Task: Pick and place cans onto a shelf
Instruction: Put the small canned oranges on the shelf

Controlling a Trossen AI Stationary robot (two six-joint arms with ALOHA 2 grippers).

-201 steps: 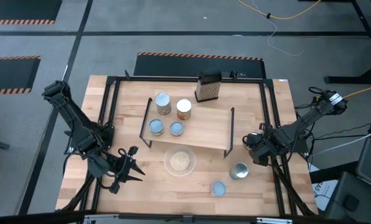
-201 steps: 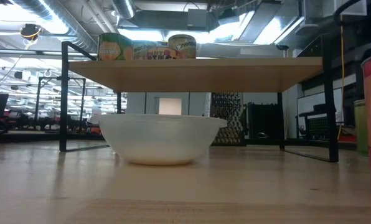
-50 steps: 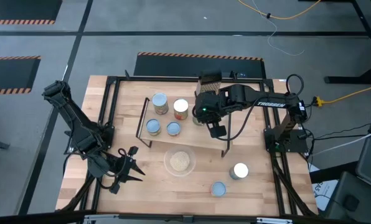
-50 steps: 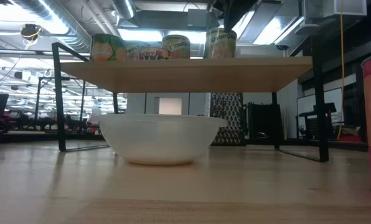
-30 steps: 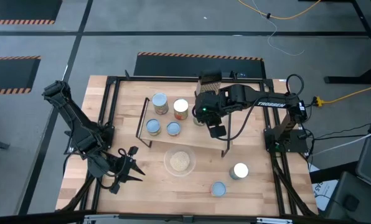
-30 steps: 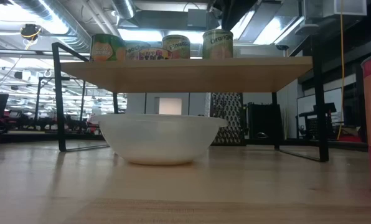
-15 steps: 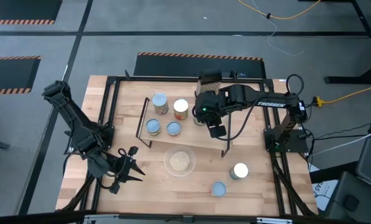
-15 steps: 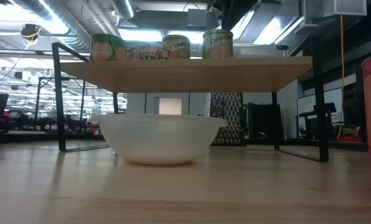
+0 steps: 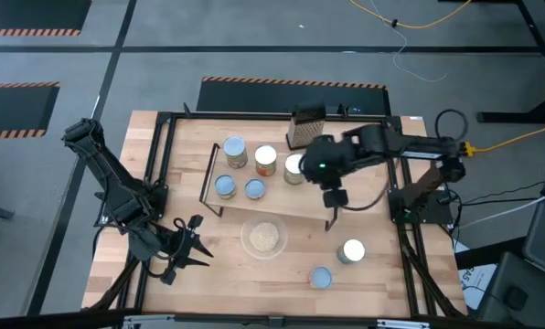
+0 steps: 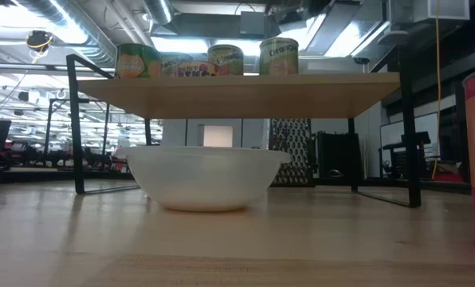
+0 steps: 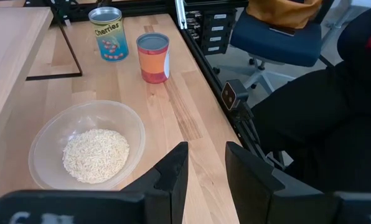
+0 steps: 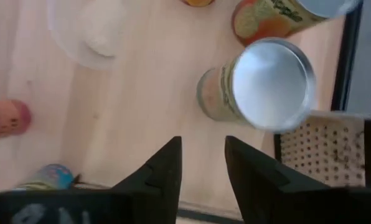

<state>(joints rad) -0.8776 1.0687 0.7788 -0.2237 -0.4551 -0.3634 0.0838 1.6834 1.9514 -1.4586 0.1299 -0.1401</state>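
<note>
One camera looks straight down on the whole table. A second sits at tabletop level, close behind a clear shallow bowl of beige grains (image 10: pixel 201 177), shared with both wrist cameras, each aimed past its own dark fingers.

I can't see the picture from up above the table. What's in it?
Five cans stand on a wooden shelf, and the right gripper is beside the newest one, jaws open. Two more cans and a bowl of rice sit on the table.
</note>
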